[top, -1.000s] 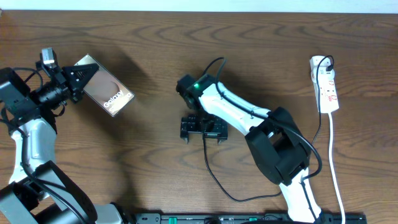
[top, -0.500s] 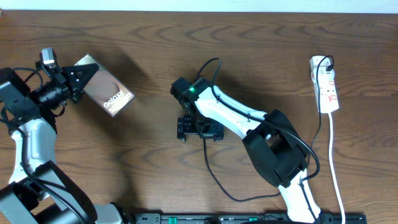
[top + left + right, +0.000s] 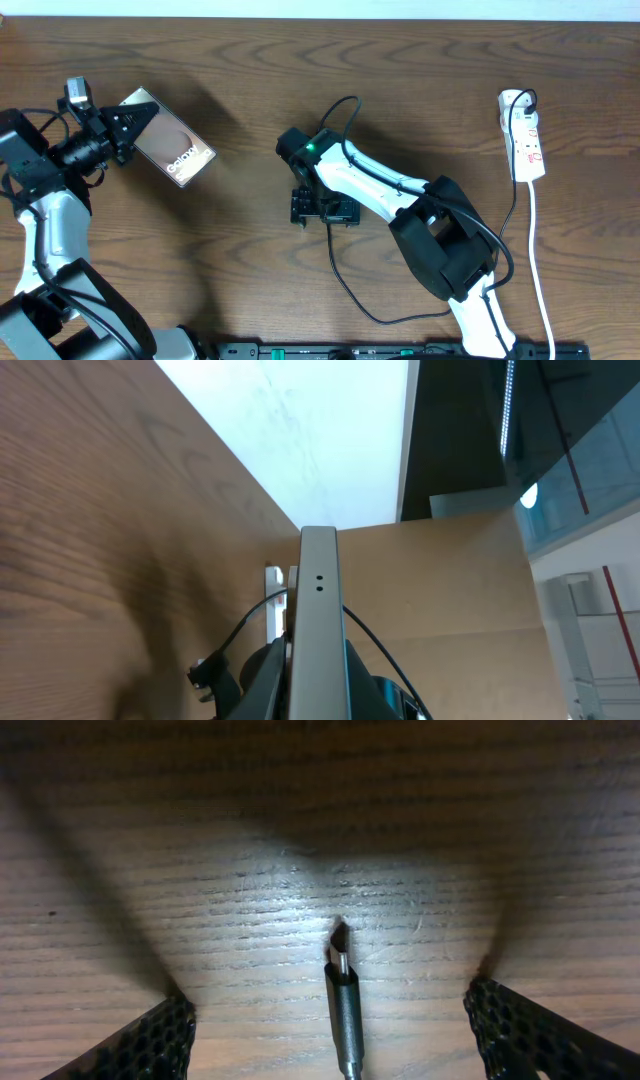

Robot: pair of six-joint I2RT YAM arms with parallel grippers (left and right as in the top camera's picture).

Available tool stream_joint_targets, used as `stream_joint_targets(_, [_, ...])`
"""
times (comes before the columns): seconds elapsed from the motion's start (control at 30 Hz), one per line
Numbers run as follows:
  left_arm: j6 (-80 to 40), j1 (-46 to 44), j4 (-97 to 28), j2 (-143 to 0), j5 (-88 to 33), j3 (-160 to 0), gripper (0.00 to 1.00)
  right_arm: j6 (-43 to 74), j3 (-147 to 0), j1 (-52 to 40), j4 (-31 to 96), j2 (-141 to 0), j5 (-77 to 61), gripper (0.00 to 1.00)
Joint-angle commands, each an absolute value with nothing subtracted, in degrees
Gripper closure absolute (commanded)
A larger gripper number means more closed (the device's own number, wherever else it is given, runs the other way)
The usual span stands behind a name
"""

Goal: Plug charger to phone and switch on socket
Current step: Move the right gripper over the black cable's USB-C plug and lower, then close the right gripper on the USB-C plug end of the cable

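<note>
Currently the charger [image 3: 344, 1005] lies flat on the desk [image 3: 230, 270] at centre. It sits between the right gripper's [image 3: 322, 210] released fingers [image 3: 150, 1040], which straddle it without touching. The phone [image 3: 175, 152] is well apart at far left, tilted. The left gripper [image 3: 132, 122] is clenched on it, probably near one corner; the wrist view shows only the phone's thin edge. Risk: the thin plug rolls or skews as the fingers close, so the tip misses the port. The phone could also pivot in that grip. The charger's slack loops under the right arm and may snag. The socket [image 3: 526, 140] sits far right, well apart.
</note>
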State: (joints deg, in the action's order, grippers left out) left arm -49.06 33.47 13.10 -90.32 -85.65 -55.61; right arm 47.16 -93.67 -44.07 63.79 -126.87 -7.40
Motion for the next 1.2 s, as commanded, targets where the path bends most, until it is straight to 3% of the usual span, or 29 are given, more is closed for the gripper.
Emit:
stream_joint_targets(0.0, [-48.4, 33.4, 13.4, -90.3, -87.9, -55.3, 0.93, 48.2, -92.3, -44.1, 63.6, -127.0, -6.2, 0.13])
stream_joint_targets(0.1, [-48.4, 33.4, 13.4, -90.3, -87.9, -55.3, 0.93, 48.2, -92.3, -44.1, 63.6, -127.0, -6.2, 0.14])
stream_joint_targets(0.2, [-48.4, 33.4, 13.4, -90.3, -87.9, -55.3, 0.92, 48.2, -92.3, -44.1, 63.6, -127.0, -6.5, 0.23])
stream_joint_targets(0.37, [-48.4, 33.4, 13.4, -90.3, -87.9, -55.3, 0.92, 48.3, -92.3, -44.1, 63.6, -127.0, -6.6, 0.47])
stream_joint_targets(0.57, [-48.4, 33.4, 13.4, -90.3, -87.9, -55.3, 0.92, 48.5, -92.3, -44.1, 63.4, -127.0, -6.9, 0.68])
stream_joint_targets(1.17, [-48.2, 33.4, 13.4, -90.3, -87.9, -55.3, 0.93, 48.5, -92.3, -44.1, 63.0, -127.0, -7.0, 0.86])
